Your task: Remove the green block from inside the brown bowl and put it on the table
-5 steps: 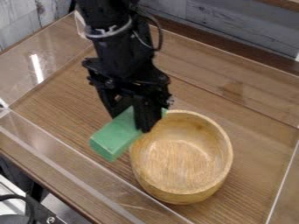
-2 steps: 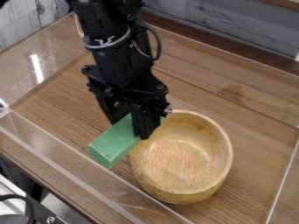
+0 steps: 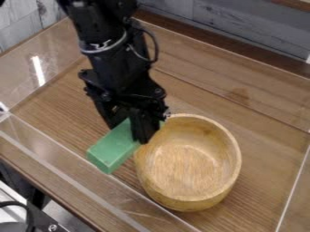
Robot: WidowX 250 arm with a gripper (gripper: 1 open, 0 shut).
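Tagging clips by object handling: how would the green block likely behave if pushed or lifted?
The green block looks stiff, since its edges run straight with no sag. Its flat faces and square corners suggest it would slide rather than roll. Being small beside the bowl, it is probably light, though its material can't be told.

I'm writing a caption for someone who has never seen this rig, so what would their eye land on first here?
Most likely the bulky black robot arm, reaching down from the top left of the picture. Just below it, the vivid green block stands out against the brown table, outside the bowl and to its left. The round, pale brown bowl comes next, large and right of the block.
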